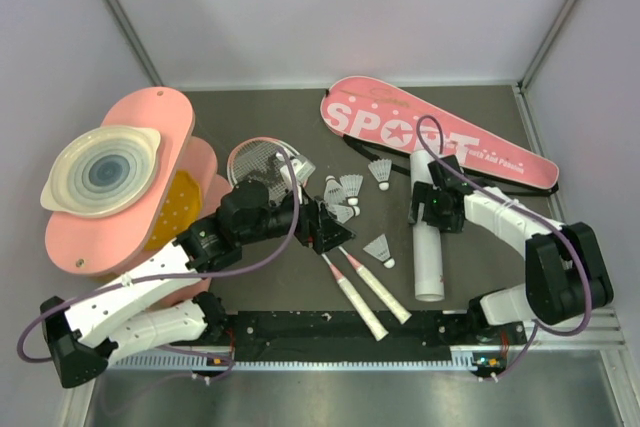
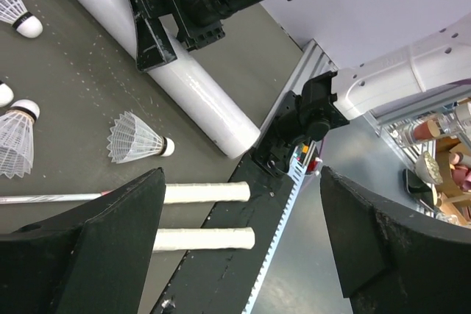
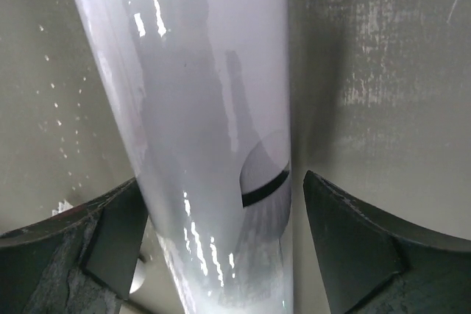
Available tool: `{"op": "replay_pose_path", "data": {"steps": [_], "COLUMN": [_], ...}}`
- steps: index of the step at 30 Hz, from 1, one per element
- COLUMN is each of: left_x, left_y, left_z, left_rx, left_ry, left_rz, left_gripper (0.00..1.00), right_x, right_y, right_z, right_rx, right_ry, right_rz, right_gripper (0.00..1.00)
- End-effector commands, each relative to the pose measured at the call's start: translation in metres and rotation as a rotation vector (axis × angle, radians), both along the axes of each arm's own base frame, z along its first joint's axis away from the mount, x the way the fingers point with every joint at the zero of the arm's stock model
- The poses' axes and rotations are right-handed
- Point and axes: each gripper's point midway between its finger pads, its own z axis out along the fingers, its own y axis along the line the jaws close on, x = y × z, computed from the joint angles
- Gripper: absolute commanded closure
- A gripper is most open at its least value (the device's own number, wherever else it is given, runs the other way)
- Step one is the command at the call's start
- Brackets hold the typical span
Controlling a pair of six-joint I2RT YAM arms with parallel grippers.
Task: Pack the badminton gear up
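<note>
One pink bag [image 1: 440,142] lies at one o'clock. At four o'clock the white tube [image 1: 428,252], likely light, slick and crushable, sits inside our wide-spread right end effector [image 3: 221,182]; we'd clamp mid-length, gently. Our left end effector [image 2: 241,204] gapes empty.

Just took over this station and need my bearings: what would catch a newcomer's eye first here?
The pink SPORT bag lies across the far right; pink boards carrying a ringed dish fill the left. Between them shuttlecocks lie scattered by two rackets, and the right claw straddles the long white tube, jaws open.
</note>
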Motion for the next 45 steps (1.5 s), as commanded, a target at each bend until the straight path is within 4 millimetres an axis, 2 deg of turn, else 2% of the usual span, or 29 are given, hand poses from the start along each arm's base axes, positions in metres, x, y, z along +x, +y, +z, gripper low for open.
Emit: {"op": "replay_pose_path", "data": {"steps": [1, 5, 6, 9, 10, 12, 17, 22, 28, 29, 32, 34, 35, 36, 39, 45], "left_x": [0.01, 0.012, 0.014, 0.014, 0.014, 0.014, 0.011, 0.011, 0.013, 0.014, 0.028, 0.039, 0.044, 0.047, 0.057, 0.059], "left_y": [-0.002, 0.001, 0.002, 0.003, 0.002, 0.0, -0.005, -0.006, -0.004, -0.004, 0.003, 0.009, 0.01, 0.009, 0.006, -0.011], "left_z": [0.016, 0.015, 0.014, 0.015, 0.015, 0.016, 0.015, 0.018, 0.022, 0.023, 0.026, 0.032, 0.036, 0.041, 0.056, 0.077], "left_rx": [-0.036, -0.022, -0.02, -0.022, -0.023, -0.03, -0.045, -0.061, -0.072, -0.076, -0.094, -0.119, -0.133, -0.158, -0.194, -0.215], "left_ry": [-0.036, -0.04, -0.041, -0.04, -0.037, -0.037, -0.015, -0.012, -0.018, -0.015, 0.002, 0.011, 0.008, 0.013, 0.01, 0.016], "left_rz": [0.045, 0.066, 0.076, 0.08, 0.079, 0.075, 0.049, 0.049, 0.066, 0.077, 0.178, 0.26, 0.287, 0.301, 0.335, 0.285], "left_gripper": [0.11, 0.12, 0.11, 0.11, 0.11, 0.11, 0.11, 0.1, 0.09, 0.07, 0.02, 0.02, 0.02, 0.02, 0.02, 0.02], "right_x": [0.012, 0.017, 0.019, 0.024, 0.025, 0.028, 0.023, 0.019, 0.005, 0.006, -0.004, -0.011, -0.013, -0.014, -0.012, -0.02], "right_y": [0.002, 0.006, 0.006, 0.011, 0.017, 0.017, 0.042, 0.062, 0.082, 0.085, 0.093, 0.099, 0.101, 0.103, 0.107, 0.121], "right_z": [-0.003, 0.011, 0.023, 0.046, 0.061, 0.078, 0.127, 0.165, 0.191, 0.201, 0.21, 0.22, 0.217, 0.228, 0.228, 0.237], "right_rx": [-0.013, 0.019, 0.035, 0.069, 0.11, 0.113, 0.264, 0.398, 0.532, 0.556, 0.63, 0.692, 0.719, 0.751, 0.823, 1.014], "right_ry": [-0.051, -0.116, -0.161, -0.244, -0.293, -0.357, -0.487, -0.627, -0.726, -0.778, -0.856, -0.881, -0.875, -0.91, -0.845, -0.708], "right_rz": [0.008, 0.018, 0.017, 0.042, 0.071, 0.092, 0.203, 0.282, 0.389, 0.413, 0.466, 0.485, 0.487, 0.497, 0.424, 0.367], "right_gripper": [0.21, 0.39, 0.44, 0.51, 0.54, 0.55, 0.55, 0.56, 0.56, 0.56, 0.56, 0.56, 0.56, 0.56, 0.56, 0.55]}}
